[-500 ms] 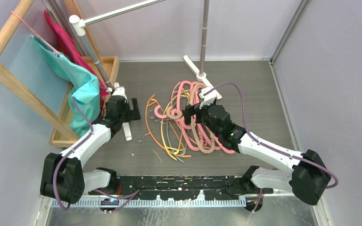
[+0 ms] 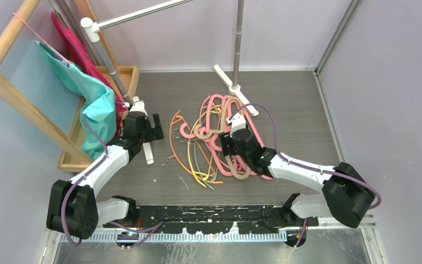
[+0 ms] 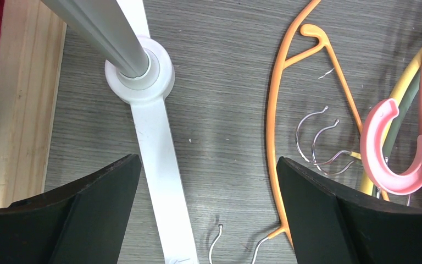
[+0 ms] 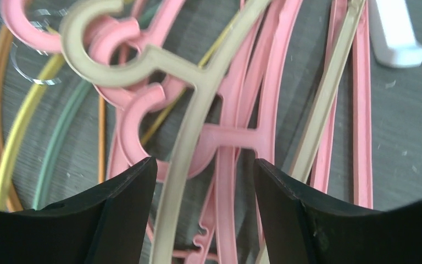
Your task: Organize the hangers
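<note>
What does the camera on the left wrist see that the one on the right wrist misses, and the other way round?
Only the left wrist view: the silver pole standing in its white foot, a wooden edge, and the left gripper, open and holding nothing.
Only the right wrist view: the beige hanger running between the open fingers of the right gripper, lying on top of thick pink hangers.
Both: the grey table, a thin orange hanger, a yellow hanger and a pink hook.
</note>
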You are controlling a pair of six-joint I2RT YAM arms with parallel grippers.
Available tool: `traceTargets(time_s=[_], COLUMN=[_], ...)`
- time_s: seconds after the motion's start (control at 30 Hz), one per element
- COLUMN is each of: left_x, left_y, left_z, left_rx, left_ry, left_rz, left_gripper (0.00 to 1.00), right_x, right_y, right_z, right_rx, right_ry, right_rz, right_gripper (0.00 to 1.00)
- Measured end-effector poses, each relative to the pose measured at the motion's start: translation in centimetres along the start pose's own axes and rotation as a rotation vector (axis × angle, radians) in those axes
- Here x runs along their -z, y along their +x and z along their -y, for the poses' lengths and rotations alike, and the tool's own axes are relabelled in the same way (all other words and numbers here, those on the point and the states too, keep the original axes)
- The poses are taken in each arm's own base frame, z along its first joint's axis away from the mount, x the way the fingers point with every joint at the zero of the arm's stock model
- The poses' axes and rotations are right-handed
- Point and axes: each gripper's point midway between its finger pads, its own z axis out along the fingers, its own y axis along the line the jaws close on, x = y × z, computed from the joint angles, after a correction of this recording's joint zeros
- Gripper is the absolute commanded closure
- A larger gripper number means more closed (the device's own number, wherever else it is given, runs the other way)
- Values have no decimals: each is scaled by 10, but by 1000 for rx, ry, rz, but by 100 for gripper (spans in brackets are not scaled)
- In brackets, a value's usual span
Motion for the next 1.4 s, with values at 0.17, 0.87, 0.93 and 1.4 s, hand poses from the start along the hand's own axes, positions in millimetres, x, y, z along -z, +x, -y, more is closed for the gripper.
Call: traceTargets(time_s=[0.17, 0.87, 0.93, 1.4], left_x=[-1, -6, -6, -6], left_y=[1, 8, 8, 9], left_z=[0, -4, -4, -8], left_rx=[-1, -7, -7, -9], left_ry=[-2, -22, -24, -45], left_rz=[-5, -27, -26, -25], left_gripper=[2, 2, 2, 2], right_x=[4, 20, 23, 51], right_y=[35, 87, 89, -38], right_z=[3, -27, -25, -48], right_rx=[-6, -62, -61, -134], right_ry=[2, -117, -110, -209], right_rz=[-98, -257, -268, -30], right_gripper=[38, 77, 88, 99])
